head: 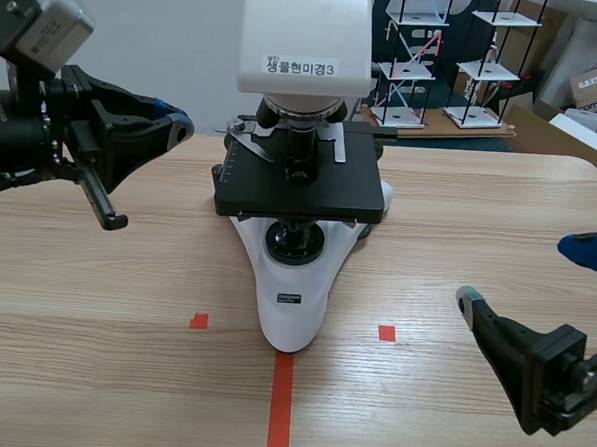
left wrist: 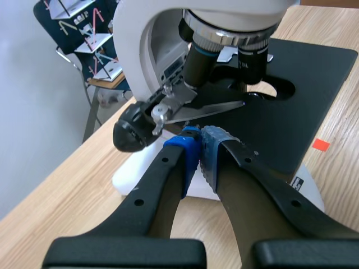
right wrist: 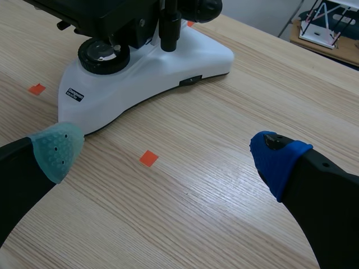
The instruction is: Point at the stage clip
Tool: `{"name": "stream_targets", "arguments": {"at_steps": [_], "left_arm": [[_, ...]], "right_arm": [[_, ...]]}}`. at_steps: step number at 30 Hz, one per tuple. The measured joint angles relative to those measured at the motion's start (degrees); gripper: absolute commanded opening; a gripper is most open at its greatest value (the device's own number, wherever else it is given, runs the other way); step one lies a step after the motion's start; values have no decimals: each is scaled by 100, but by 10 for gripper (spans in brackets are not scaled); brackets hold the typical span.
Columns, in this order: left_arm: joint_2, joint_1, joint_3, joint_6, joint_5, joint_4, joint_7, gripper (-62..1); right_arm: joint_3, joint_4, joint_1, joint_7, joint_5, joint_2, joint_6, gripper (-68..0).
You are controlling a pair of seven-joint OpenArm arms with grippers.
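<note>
One thin, pointed silver metal stage clip (left wrist: 212, 108) lies flat on the black square stage (left wrist: 303, 106) of the white microscope (head: 290, 301), upper centre of the scene view.
The left wrist view shows its blade and screw pivot plainly; the scene view shows it small, partly under the lenses. Left gripper (left wrist: 200, 141), pads pressed together on nothing, sits just short of the clip. Right gripper (right wrist: 165, 156), lower right of the scene view, gapes wide and empty.

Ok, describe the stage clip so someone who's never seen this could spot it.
Find the white microscope in the middle of the table, then its flat black stage under the lenses. On the stage's side nearest the left gripper lies the stage clip: a thin silvery blade tapering to a point, bright against the black plate.
</note>
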Motion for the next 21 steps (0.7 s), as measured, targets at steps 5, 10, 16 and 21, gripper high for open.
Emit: {"name": "stream_targets", "arguments": {"at_steps": [5, 10, 16, 21], "left_arm": [[9, -339, 214, 44, 0, -190, 0, -582], [39, -505, 247, 66, -66, -334, 35, -582], [341, -525, 245, 59, -44, -404, 293, -582], [411, -525, 245, 59, -42, -404, 295, -582]], "right_arm": [[0, 0, 0, 0, 0, 0, 0, 4], [0, 0, 0, 0, 0, 0, 0, 4], [0, 0, 0, 0, 0, 0, 0, 4], [0, 0, 0, 0, 0, 0, 0, 4]]}}
